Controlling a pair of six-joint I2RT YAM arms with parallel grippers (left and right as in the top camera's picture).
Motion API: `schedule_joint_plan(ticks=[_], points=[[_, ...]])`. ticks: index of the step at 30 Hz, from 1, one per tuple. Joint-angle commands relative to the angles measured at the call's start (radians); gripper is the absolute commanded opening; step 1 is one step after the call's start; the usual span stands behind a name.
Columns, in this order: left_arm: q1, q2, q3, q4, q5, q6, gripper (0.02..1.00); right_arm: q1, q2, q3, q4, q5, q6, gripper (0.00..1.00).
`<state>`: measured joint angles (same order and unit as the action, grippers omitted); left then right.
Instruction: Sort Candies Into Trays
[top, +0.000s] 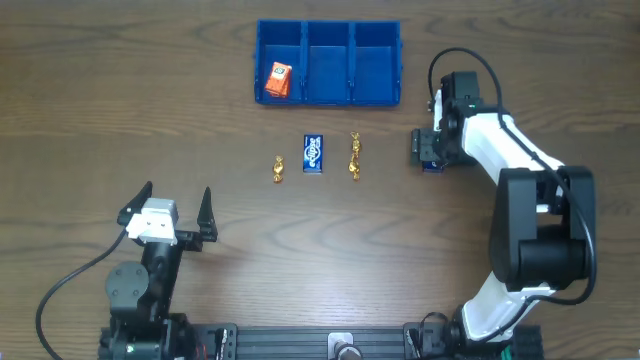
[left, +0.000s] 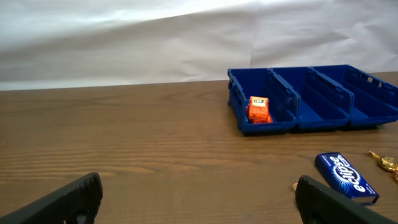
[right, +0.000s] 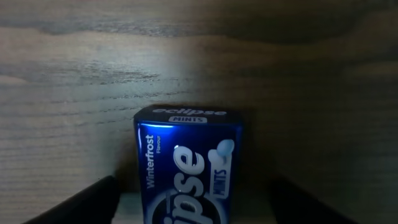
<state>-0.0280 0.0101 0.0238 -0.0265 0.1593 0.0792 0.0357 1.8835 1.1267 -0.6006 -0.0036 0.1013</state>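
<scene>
top view: the blue tray (top: 328, 25) sits at 12 o'clock on the wooden table (top: 120, 110). it has three bins. an orange candy box (top: 279, 80) lies in the bin on the 9 o'clock side. at 6 o'clock from the tray, a blue mint box (top: 313, 153) lies flat. a lone gold candy (top: 279, 168) is just beside it at 9 o'clock. two gold candies (top: 355, 168) are just beside it at 3 o'clock. the right gripper (top: 428, 150) is down at the table, at 3 o'clock from those two. the left gripper (top: 175, 205) is at 7 o'clock, well apart from the candies, and its fingers are spread wide.

left wrist view: the left gripper (left: 199, 208) has a wide gap between its two black fingers (left: 62, 202). the orange candy box (left: 259, 109) is in the end bin of the blue tray (left: 267, 127). the blue mint box (left: 346, 177) lies near, with one of the two gold candies (left: 385, 163) just past it.

right wrist view: the other blue mint box (right: 189, 168) sits between the fingers (right: 81, 202) of the right gripper (right: 193, 202). a small gap shows on each side, so the fingers are not pinching it.
</scene>
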Motion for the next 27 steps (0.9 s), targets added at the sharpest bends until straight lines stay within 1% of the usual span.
schedule_joint_plan(ticks=[1, 4, 6, 7, 8, 9, 12, 14, 17, 21, 24, 27], points=[[0.004, -0.006, -0.019, -0.033, 0.025, 0.003, 0.998, -0.002, 0.019, 0.011, 0.005, 0.011, 0.006, 0.695], [0.004, -0.006, -0.019, -0.033, 0.025, 0.003, 0.996, -0.002, 0.029, 0.011, 0.013, 0.011, 0.006, 0.608], [0.004, -0.006, -0.019, -0.033, 0.025, 0.003, 0.998, -0.002, 0.029, 0.011, 0.016, 0.011, 0.006, 0.498], [0.004, -0.006, -0.019, -0.033, 0.025, 0.003, 0.998, -0.002, 0.029, 0.011, 0.017, 0.011, 0.006, 0.373], [0.004, -0.006, -0.019, -0.033, 0.025, 0.003, 0.998, -0.002, 0.029, 0.011, 0.017, 0.01, 0.006, 0.299], [0.004, -0.006, -0.019, -0.033, 0.025, 0.003, 0.998, -0.002, 0.029, 0.011, 0.018, 0.01, 0.006, 0.264], [0.004, -0.006, -0.019, -0.033, 0.025, 0.003, 0.998, -0.002, 0.029, 0.012, 0.018, 0.01, 0.006, 0.108], [0.004, -0.006, -0.019, -0.033, 0.025, 0.003, 0.998, -0.002, 0.029, 0.012, 0.018, 0.01, 0.007, 0.04], [0.004, -0.006, -0.019, -0.033, 0.025, 0.003, 0.998, -0.001, 0.026, 0.014, 0.016, 0.008, 0.007, 0.036], [0.004, -0.006, -0.019, -0.034, 0.025, 0.003, 0.996, 0.023, -0.021, 0.03, -0.002, -0.016, 0.007, 0.036], [0.004, -0.006, -0.019, -0.033, 0.025, 0.003, 0.996, 0.055, -0.079, 0.097, -0.053, -0.017, 0.015, 0.036], [0.004, -0.006, -0.019, -0.033, 0.025, 0.003, 0.998, 0.117, -0.142, 0.217, -0.111, -0.016, 0.038, 0.036]])
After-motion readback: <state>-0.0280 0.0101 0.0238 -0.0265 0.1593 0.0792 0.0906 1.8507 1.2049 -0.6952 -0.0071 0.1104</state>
